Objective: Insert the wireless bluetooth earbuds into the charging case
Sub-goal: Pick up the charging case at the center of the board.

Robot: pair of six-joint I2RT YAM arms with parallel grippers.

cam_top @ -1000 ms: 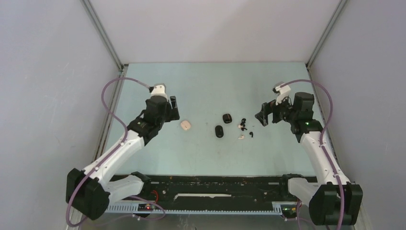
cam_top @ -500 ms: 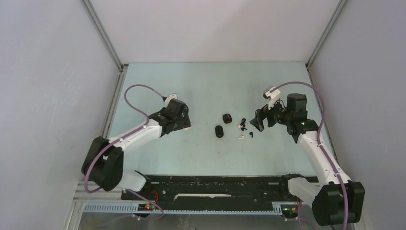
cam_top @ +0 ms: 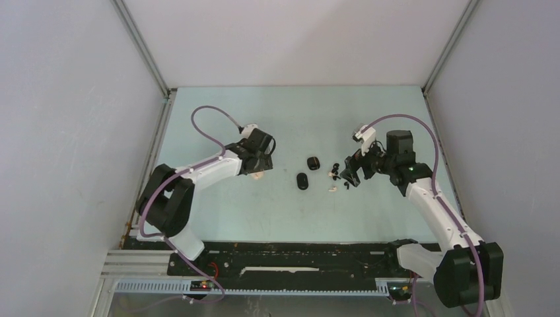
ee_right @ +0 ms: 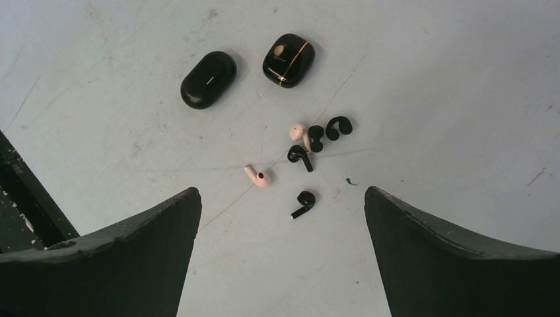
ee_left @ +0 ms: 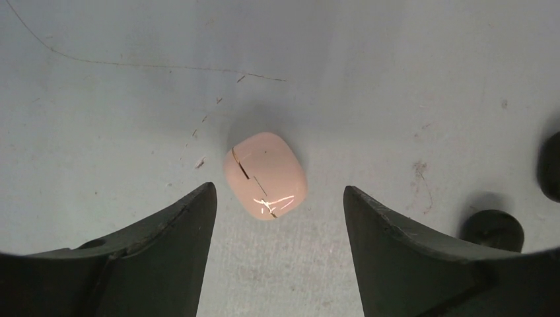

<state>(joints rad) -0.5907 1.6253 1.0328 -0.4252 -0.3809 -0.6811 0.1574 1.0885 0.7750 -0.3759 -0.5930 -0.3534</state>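
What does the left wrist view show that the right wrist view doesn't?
Only the left wrist view: a pink case on the table, between the fingers of the open left gripper. Only the right wrist view: a cluster of loose earbuds, black and pale, ahead of the open right gripper. Both: the table and, probably, the black cases, whole in the right wrist view, dark slivers at the left one's right edge.

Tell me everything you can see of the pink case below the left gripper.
The pink case is a rounded, glossy pebble, plastic by its look, with a thin dark seam line and bright glints. It is shut and lies flat on the scratched table, lined up between the open fingers of the left gripper, which do not touch it.
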